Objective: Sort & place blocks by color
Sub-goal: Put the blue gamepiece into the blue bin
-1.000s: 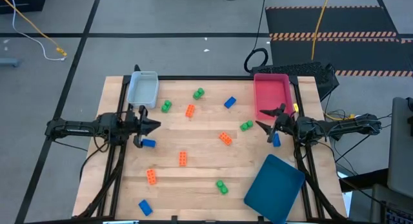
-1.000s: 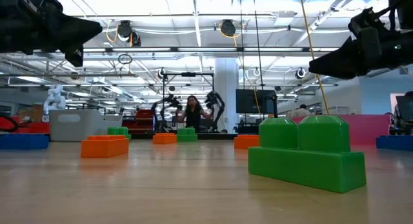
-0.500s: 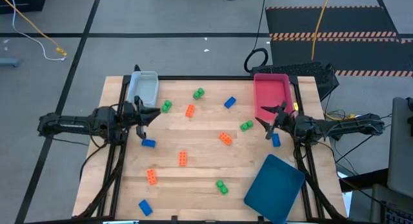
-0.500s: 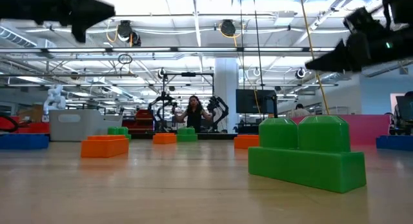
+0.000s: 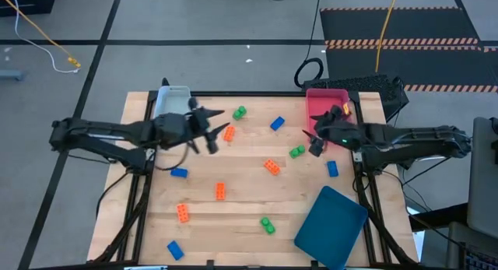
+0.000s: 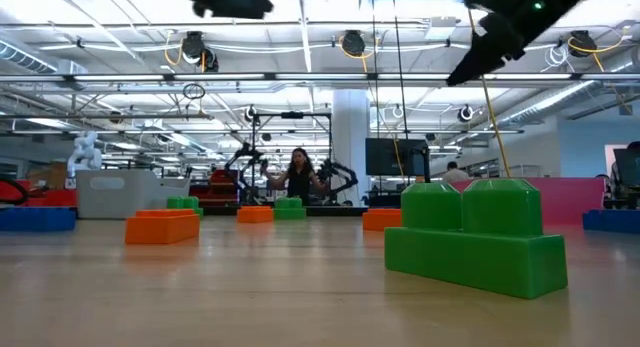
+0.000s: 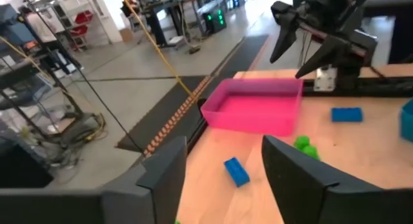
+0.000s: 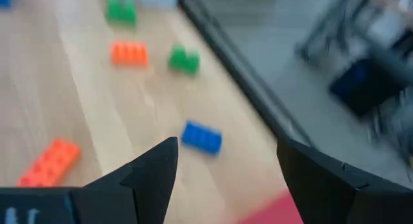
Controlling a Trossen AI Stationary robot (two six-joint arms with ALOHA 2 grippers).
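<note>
- blocks scattered loose on the worktop, none in a tray that I can see; green block and orange block near the pale-blue tray; blue block and green block near the pink tray; more orange, blue and green ones lie further down, towards the dark-teal tray
- left gripper hangs over the worktop just beside the orange block; fingers parted, nothing between them in the left wrist view
- right gripper sits beside the pink tray, close to the green block; fingers wide apart, empty
- I judge the blocks light, rigid hard plastic; smooth sides likely a bit slippery; not fragile, a firm squeeze should do no harm
- I'd take one across its two long flat sides, low on the body, not on the studs; studded top is uneven and could twist out
- being light, a block could skid if a finger nudges it first; so I'd come straight down with fingers either side
</note>
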